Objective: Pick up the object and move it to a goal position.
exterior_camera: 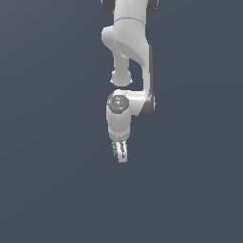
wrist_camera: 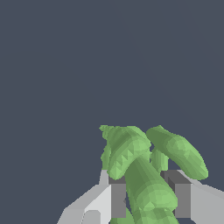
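Note:
The white arm hangs down the middle of the exterior view and ends in my gripper (exterior_camera: 122, 153). The object (exterior_camera: 115, 148) shows there only as a small bright green sliver at the fingers' edge on the exterior view's left. In the wrist view the object (wrist_camera: 144, 170) is a bumpy green lump with several lobes, and it sits between the two grey finger pads (wrist_camera: 117, 199). Both pads press its sides, so my gripper (wrist_camera: 148, 199) is shut on it. Its lower part is hidden by the fingers.
Plain dark blue-grey ground (exterior_camera: 52, 190) fills everything around the arm in both views. No other object, container or edge shows.

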Robot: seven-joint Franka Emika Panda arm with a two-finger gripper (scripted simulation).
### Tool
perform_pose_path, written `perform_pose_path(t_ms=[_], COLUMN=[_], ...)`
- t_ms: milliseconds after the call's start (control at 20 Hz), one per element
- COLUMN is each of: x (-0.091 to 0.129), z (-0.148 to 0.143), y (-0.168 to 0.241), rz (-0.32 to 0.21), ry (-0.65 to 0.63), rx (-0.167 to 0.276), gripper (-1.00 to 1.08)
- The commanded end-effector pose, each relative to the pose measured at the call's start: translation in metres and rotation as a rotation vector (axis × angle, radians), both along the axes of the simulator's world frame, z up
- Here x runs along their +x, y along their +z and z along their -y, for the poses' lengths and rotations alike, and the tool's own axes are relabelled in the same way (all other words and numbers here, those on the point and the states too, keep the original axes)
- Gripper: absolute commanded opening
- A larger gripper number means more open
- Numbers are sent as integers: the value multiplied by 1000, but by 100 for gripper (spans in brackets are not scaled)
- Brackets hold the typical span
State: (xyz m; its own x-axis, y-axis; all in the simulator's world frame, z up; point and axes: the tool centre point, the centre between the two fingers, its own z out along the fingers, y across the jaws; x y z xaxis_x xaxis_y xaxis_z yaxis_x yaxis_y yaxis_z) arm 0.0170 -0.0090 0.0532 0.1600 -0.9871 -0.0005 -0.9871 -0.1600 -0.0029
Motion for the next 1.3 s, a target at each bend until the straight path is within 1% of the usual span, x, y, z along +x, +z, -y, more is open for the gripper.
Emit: perform_pose_path(t_ms=[0, 200, 400, 950, 1250], x=[-5, -17, -36, -105, -136], z=[8, 26, 53, 156, 204], y=[3, 13, 27, 83, 109], rz=[-1, -1, -1, -2, -3], ry=[-2, -2, -2, -2, -2], rx=[0, 0, 1, 3, 2], gripper=[-100, -100, -100, -100, -100])
